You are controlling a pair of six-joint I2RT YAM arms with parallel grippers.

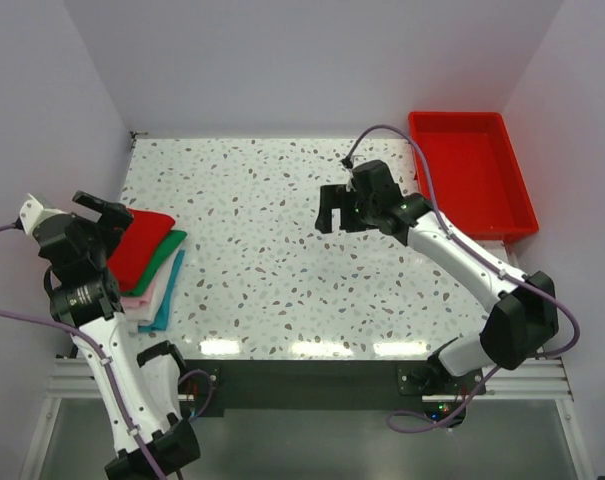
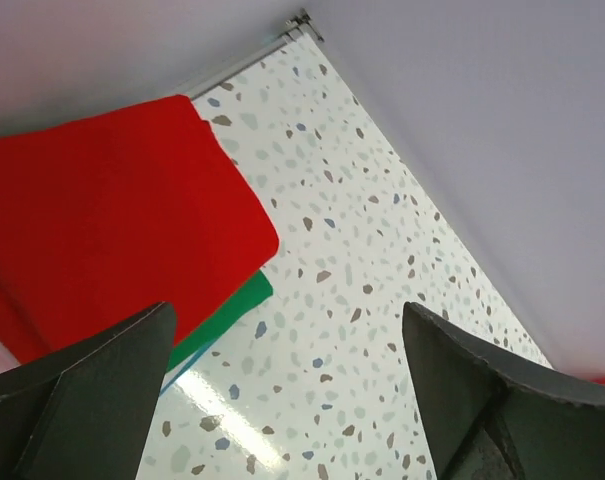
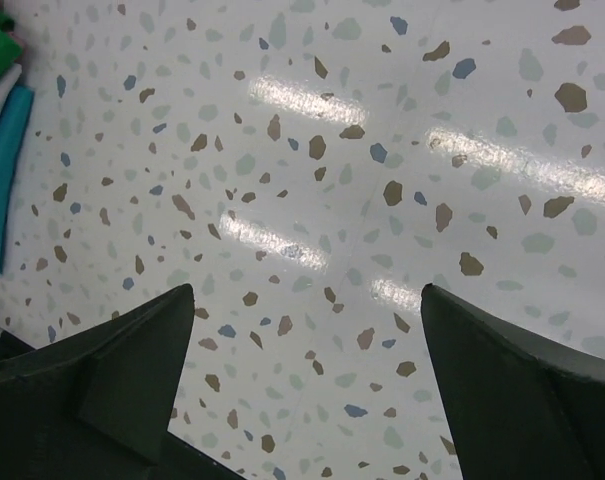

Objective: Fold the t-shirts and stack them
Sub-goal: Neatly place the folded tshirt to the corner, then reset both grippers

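Hovering near the stacked t-shirts (image 1: 147, 262), the left gripper (image 1: 105, 209) stands spread and empty; the right gripper (image 1: 340, 218), also spread and empty, is well apart from them.

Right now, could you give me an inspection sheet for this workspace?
Surface: speckled table, glossy, with glare near the front.
Job's things: shirts folded and stacked at the left edge, fanned out: red shirt on top, then green shirt, pink shirt and teal shirt.
Clutter: red tray at the far right; nothing else seen.
Grippers: left gripper open, above the stack's edge; right gripper open, above bare table.
Cables: purple cables along both arms.
Surroundings: pale walls on three sides.
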